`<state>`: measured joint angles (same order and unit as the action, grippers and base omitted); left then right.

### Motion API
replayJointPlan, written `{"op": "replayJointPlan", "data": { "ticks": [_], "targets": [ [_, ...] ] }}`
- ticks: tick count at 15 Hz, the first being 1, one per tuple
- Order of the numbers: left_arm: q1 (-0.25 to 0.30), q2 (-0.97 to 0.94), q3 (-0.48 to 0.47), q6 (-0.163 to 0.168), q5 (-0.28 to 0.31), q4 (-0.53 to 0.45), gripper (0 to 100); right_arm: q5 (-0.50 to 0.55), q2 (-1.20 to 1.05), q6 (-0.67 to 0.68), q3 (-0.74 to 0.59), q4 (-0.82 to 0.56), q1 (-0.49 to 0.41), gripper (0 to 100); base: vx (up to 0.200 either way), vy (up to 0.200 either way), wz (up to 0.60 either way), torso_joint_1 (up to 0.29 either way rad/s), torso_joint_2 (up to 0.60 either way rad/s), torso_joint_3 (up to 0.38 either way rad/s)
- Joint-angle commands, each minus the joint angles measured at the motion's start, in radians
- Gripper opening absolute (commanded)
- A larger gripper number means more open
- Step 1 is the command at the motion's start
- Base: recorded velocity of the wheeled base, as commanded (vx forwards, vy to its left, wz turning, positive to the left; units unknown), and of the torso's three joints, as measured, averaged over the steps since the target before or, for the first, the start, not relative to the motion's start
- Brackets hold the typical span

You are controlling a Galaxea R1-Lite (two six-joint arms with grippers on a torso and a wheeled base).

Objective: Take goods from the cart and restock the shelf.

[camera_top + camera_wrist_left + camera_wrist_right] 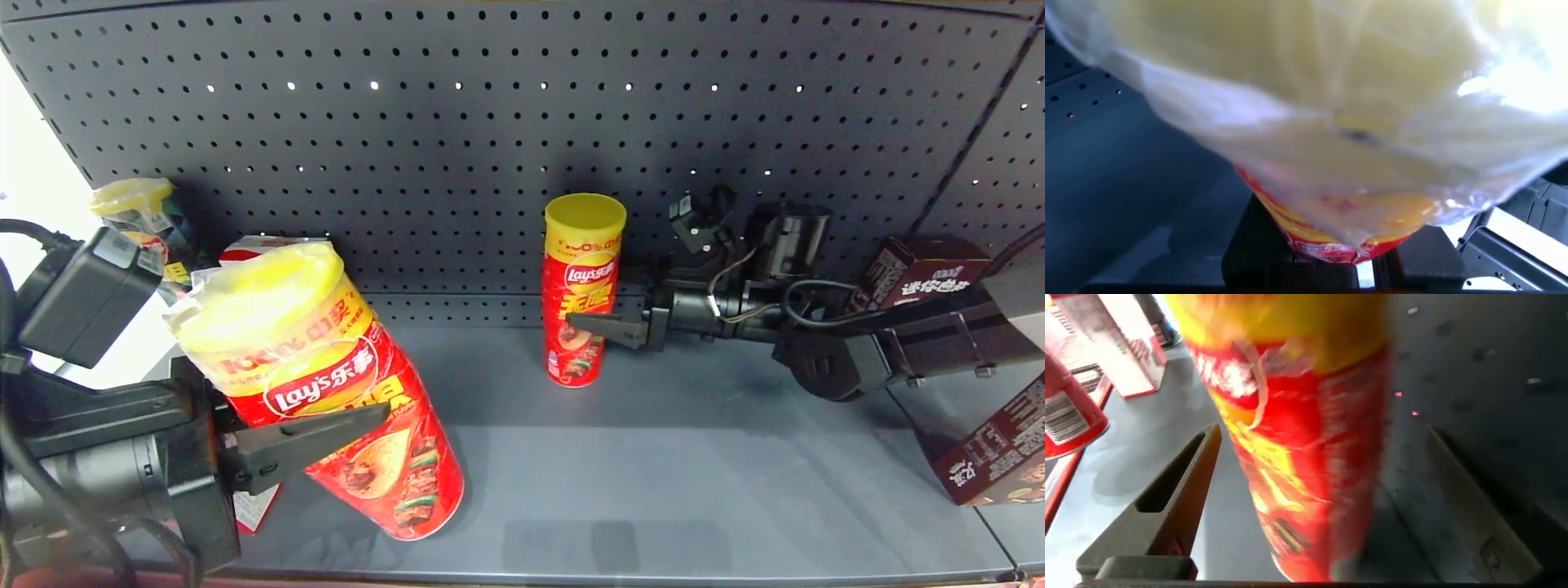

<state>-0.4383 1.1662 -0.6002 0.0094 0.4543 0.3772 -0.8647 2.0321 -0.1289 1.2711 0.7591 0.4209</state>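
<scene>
Two canisters of crisps are being handled, and neither looks finished. Farthest left, well behind the left claw [347, 396], a yellow-lidded can in clear wrap [133, 206] stands by the dark perforated back panel [490, 122]. A white-and-red carton [265, 243] sits just behind what that claw carries.

The left claw is closed on a large red cardboard canister with a yellow plastic lid under clear film [326, 359]. One finger crosses the front of the canister and the other is hidden behind it. The canister leans, its lid end tipped toward the robot's left. Its base is above the grey shelf board [694, 457], not touching it, and I cannot tell by how much. I judge this one not yet placed: it needs standing upright and letting go.

Further right, the right claw [584, 317] straddles a slimmer red cardboard canister with a yellow lid [583, 269]. This one stands upright on the shelf board, close to the back panel. In the right wrist view the two fingers stand apart with a gap on each side of the canister, so the claw is spread wide and grips nothing. That canister reads as about to be gripped, and what comes next is for the claw to close on it.

Past the right claw's wrist, one dark brown carton [922, 269] stands near the back panel. Another brown carton [1000, 449] lies nearer the shelf's front edge. Whether more goods wait in the cart I cannot tell.
</scene>
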Motion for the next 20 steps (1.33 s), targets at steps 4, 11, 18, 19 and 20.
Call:
{"op": "replayJointPlan", "data": {
  "ticks": [4, 11, 18, 19, 20],
  "targets": [
    [0.000, 0.004, 0.010, 0.000, 0.000, 0.026, 0, 0.003, 0.071, 0.000, 0.019, 0.022, 0.033, 100, 0.000, 0.000, 0.00, 0.000, 0.00, 0.000],
    [0.000, 0.004, 0.016, 0.000, 0.000, 0.026, 0, 0.003, 0.105, 0.005, 0.037, 0.065, 0.035, 0, 0.000, 0.000, 0.00, 0.000, 0.00, 0.000],
    [0.000, 0.003, 0.027, 0.000, 0.000, 0.029, 0, 0.006, -0.039, 0.009, -0.052, 0.065, 0.065, 0, 0.000, 0.000, 0.00, 0.000, 0.00, 0.000],
    [0.000, 0.003, 0.027, 0.000, 0.000, 0.029, 0, 0.006, -0.058, 0.011, -0.067, 0.065, 0.072, 0, 0.000, 0.000, 0.00, 0.000, 0.00, 0.000],
    [0.000, 0.000, 0.034, 0.000, 0.000, 0.029, 0, 0.006, -0.118, 0.012, -0.114, 0.066, 0.084, 0, 0.000, 0.000, 0.00, 0.000, 0.00, 0.000]
  ]
}}
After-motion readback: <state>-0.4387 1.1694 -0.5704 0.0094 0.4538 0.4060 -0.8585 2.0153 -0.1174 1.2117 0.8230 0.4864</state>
